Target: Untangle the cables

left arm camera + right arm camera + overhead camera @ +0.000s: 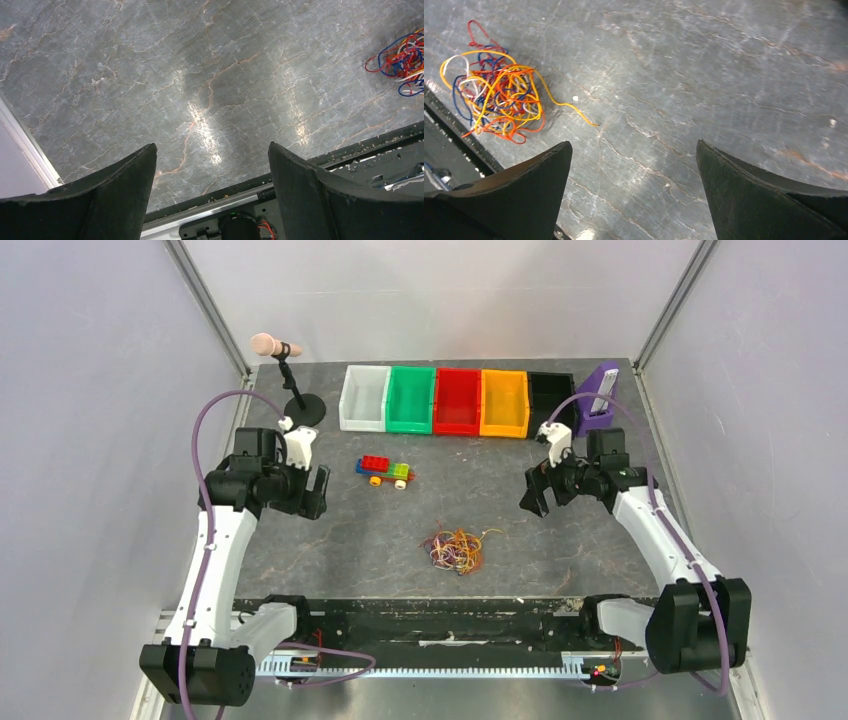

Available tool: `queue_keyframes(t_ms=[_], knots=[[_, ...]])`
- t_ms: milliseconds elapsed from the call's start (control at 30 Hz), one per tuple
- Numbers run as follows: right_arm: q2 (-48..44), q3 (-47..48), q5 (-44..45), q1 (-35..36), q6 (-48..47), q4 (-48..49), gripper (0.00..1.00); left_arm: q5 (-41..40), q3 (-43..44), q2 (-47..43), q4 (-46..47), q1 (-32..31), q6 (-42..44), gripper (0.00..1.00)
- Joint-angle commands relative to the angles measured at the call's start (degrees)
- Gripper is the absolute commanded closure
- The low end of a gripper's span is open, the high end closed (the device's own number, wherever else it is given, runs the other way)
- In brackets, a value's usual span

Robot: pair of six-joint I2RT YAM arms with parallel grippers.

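The grey stone-patterned table [600, 540] carries everything. The left arm [215, 550] and right arm [660, 535] rise from the near edge and bend inward, each held above the surface.

Along the far edge stands a row of bins: white [363, 397], green [410, 398], red [457, 400], orange [504, 402] and black [548, 395], with a purple stand [600, 398] at the right end. A microphone [275, 345] on a round base stands at the far left.

The left gripper [305, 490] points down at bare table with its jaws spread wide and nothing between them. The right gripper [540, 498] is likewise spread and holds nothing.

A small toy car [386, 471] of coloured bricks sits in front of the bins.

The cables [455, 550] lie on the table near its near edge, between the two arms and well apart from both grippers. They form a roundish clump with no clear long axis, a little wider than deep from above. One yellow strand [574, 110] trails out of it toward the right arm's side; a red loop [476, 30] also sticks out.
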Motion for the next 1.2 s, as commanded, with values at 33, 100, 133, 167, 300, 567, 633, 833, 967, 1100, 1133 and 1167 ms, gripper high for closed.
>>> queue_keyframes(t_ms=[33,100,133,167,300,567,633,833,967,1100,1133,1167], knots=[[2.41,3.51,-2.40,5.04,-2.75,-1.33,0.02,3.72,2.49,0.51,-1.97,-0.41,3.09,0.11],[3.80,3.69,-2.32,8.63,-3.74,-1.73,0.02,5.04,3.59,1.25,-2.59,-0.43,3.93,0.11],[4.41,3.69,-1.91,10.64,-4.26,-2.02,0.02,5.76,3.90,1.27,-2.60,-0.43,4.35,0.12],[5.20,3.66,-1.34,13.27,-4.91,-2.13,0.02,6.64,4.15,1.15,-2.59,-0.45,4.89,0.11],[8.62,3.27,0.79,24.12,-5.88,-1.09,0.02,10.93,3.75,-0.35,-1.57,-0.51,7.30,0.11],[15.79,1.50,6.74,40.48,-1.57,9.53,0.02,15.14,0.90,-2.75,2.68,-0.65,8.91,0.11],[18.06,1.30,8.05,43.14,-0.13,11.91,0.02,16.70,0.78,-2.16,3.29,-0.72,7.46,0.11],[22.29,-0.76,15.67,44.86,2.45,17.97,0.49,24.49,-2.90,-3.18,6.41,-1.11,4.74,0.11],[17.81,-1.49,12.70,42.54,0.87,18.49,1.00,27.02,-6.98,-4.16,10.80,-4.97,2.02,0.18],[11.78,-0.34,3.13,37.11,1.42,19.65,1.00,26.82,-8.53,-1.37,19.67,-14.26,-3.06,0.20],[10.39,0.05,1.00,36.06,1.69,19.87,1.00,26.83,-8.39,0.16,22.10,-16.06,-4.43,0.20],[9.38,0.53,-1.28,34.88,1.74,19.88,1.00,26.84,-8.13,1.73,24.94,-18.44,-6.15,0.20]])
